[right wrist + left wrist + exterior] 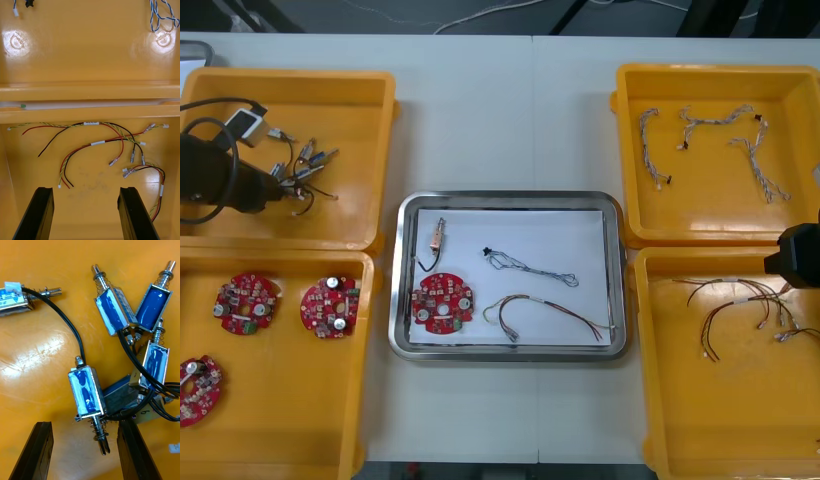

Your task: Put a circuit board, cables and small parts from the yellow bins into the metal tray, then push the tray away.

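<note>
Cables (pixel 71 326) in black looped among the small metal parts (pixel 112 311) heaped in the far left yellow bin (pixel 370 95). The left gripper (pixel 85 427) hung low over them with its jaws wide and holding nothing. One blue-wound part (pixel 87 392) lay just ahead of the gap between the fingers, its sprung pin reaching into it; whether either finger touched it could not be told. The parts overlapped, so their number was hard to make out.

The right gripper (pixel 86 191) hovered over the near right yellow bin (pixel 660 400), jaws likewise wide and empty, above the loose red and yellow cables (pixel 97 144). In the front view its black body was cut off by the edge and its fingers were hidden.

The metal tray (pixel 395 280), white inside, sat between the bins. It held a round red circuit board (pixel 443 303) in its near left corner, one metal part with a black lead (pixel 437 237), a twisted blue and white cable (pixel 530 266) and a red and yellow cable bundle (pixel 545 310). Three spare boards (pixel 330 306) lay in the near left yellow bin (pixel 280 420), one cut off at the edge. More twisted cables (pixel 755 160) lay in the far right yellow bin (pixel 710 210).
</note>
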### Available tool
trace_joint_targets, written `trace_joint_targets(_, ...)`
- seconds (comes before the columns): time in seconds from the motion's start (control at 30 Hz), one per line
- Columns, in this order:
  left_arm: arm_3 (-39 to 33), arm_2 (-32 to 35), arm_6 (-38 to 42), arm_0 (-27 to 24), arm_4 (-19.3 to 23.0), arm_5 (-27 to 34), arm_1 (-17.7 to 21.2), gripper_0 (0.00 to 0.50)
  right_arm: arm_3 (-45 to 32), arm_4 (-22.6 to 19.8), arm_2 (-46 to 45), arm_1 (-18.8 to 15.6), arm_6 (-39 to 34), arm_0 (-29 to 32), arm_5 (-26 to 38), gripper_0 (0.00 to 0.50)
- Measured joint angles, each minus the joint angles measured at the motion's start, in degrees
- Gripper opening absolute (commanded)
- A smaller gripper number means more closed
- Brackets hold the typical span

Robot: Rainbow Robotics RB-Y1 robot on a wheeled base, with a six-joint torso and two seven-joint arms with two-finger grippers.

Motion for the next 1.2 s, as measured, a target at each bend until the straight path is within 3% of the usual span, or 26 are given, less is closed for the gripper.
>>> trace_joint_targets(0.43,-1.99,1.43,0.0,-0.04,3.99,12.52,0.0,0.5,0.0,0.0,-0.13,0.0,0.0,0.0,0.0,0.5)
trace_joint_targets(0.8,-2.03,1.43,0.0,-0.04,4.33,12.5,0.0,0.496,-0.01,-0.01,-0.14,-0.01,0.0,0.01,0.0,0.5)
trace_joint_targets(1.2,-2.03,-3.2,0.0,-0.04,4.29,7.09,0.0,0.486,-0.01,-0.01,-0.14,-0.01,0.0,0.01,0.0,0.5)
